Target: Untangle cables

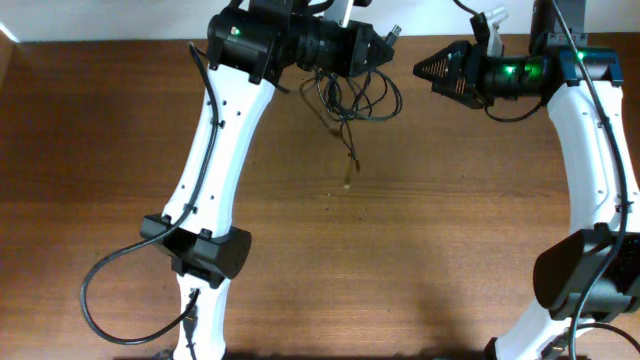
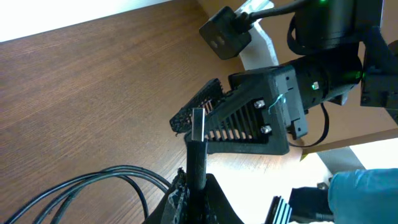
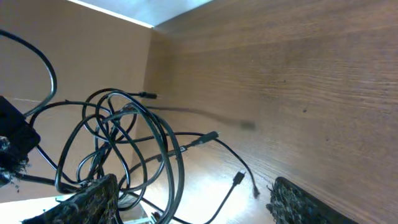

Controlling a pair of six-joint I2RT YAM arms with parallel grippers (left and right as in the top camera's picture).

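**Limp cords, held by one plug**

The left gripper has its fingers clamped together on a black plug. The plug is a stiff moulded body with a bright metal tip, and it stands up out of the pads.

The cables hang from the plug as a loose bundle of overlapping loops near the far edge of the table, between the two grippers. One strand trails down toward the middle of the table. It may touch the wood, but the view is too coarse to say.

The cords are thin, round and smooth black. They look very light and floppy, likely to slip through a loose grip and to snag where the loops cross. The small plugs at the free ends are the only rigid parts, so they are the safest places to pinch. A single outer loop would be the next best hold.

The right gripper sits just beside the bundle with its ribbed, textured fingers spread wide and holding nothing. The tabletop is matte brown wood grain.
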